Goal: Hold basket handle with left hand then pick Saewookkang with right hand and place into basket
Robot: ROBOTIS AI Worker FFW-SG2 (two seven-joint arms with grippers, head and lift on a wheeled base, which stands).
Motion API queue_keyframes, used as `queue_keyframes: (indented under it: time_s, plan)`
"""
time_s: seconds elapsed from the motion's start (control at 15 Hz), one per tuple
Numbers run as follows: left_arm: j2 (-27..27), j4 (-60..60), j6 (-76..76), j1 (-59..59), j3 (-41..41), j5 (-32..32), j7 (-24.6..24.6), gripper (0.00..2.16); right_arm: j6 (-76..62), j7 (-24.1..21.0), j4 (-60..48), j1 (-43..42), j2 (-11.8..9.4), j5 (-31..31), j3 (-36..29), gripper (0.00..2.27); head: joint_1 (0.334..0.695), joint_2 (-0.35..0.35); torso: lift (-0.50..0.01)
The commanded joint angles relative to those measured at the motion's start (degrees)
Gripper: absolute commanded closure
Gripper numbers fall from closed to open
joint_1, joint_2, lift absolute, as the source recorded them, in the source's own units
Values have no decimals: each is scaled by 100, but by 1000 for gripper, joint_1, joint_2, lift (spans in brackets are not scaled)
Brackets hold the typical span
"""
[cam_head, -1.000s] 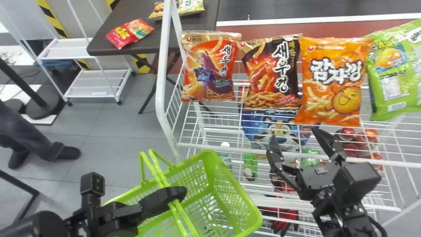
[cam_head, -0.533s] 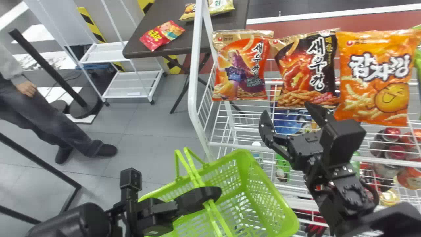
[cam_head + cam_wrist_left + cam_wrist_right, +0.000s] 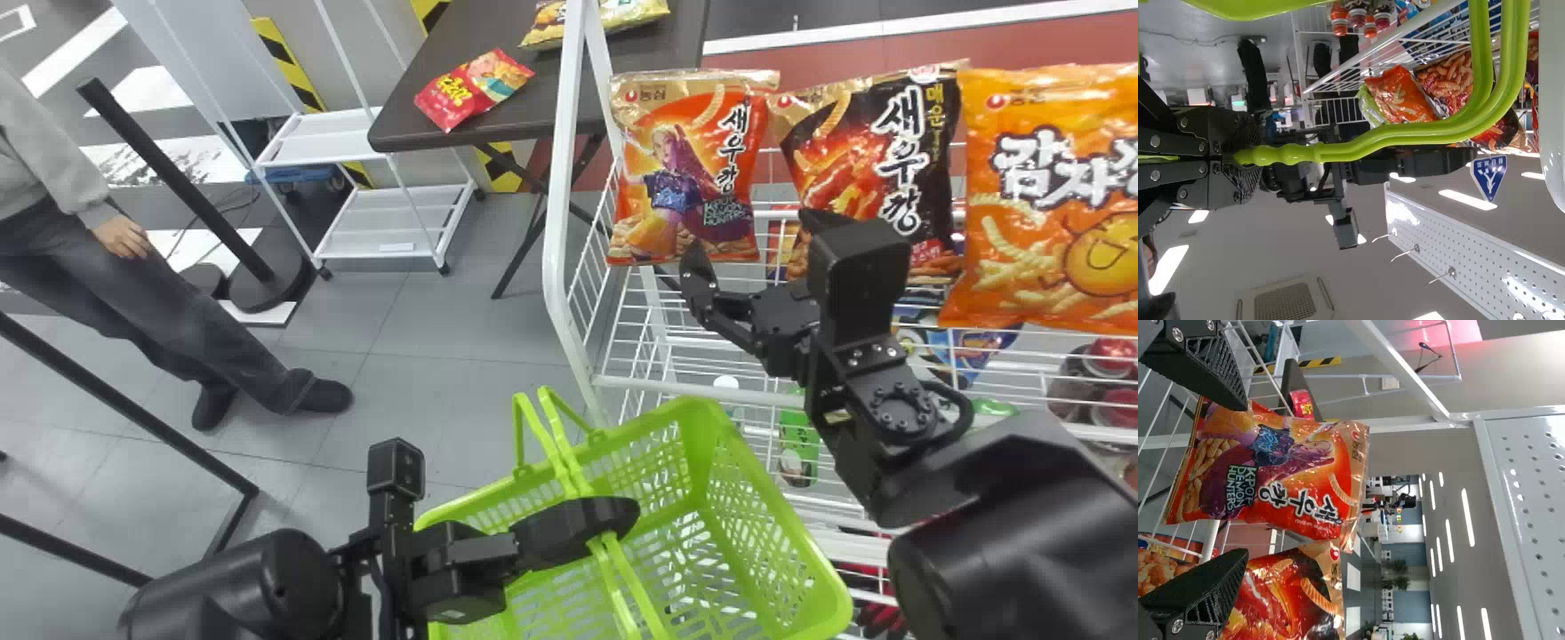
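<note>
On the perforated lime-green plastic basket (image 3: pixel 747 516), the black two-fingered left gripper (image 3: pixel 622 516) clamps the slim green handle (image 3: pixel 1405 136); beyond the basket, the matching right gripper (image 3: pixel 751 238) stands wide apart, empty; farther beyond the basket, the orange foil Saewookkang bag (image 3: pixel 685 169).

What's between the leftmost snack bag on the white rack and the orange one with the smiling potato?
In the head view, a black-and-red snack bag sits between them.
</note>
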Motion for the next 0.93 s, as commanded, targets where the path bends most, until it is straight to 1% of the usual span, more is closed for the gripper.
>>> queue_keyframes:
  time_s: [0.0,0.2,0.33,0.53,0.87]
  plan:
    - [0,0,183,-16,-6,-5,0,2155,-63,1,624,-473,5,4,118,22,695,338,-19]
    - [26,9,183,-24,-6,-14,0,2155,-186,89,1221,-930,5,13,258,22,695,332,-19]
    - [35,9,183,-33,2,-40,0,2152,-256,203,1397,-1114,5,22,478,22,695,331,-19]
    - [35,18,183,-86,-24,-58,9,2155,-291,317,1784,-1519,5,57,944,12,695,350,-19]
    - [26,88,183,-112,-33,-119,9,2155,-520,291,2707,-2283,5,92,979,9,695,350,-19]
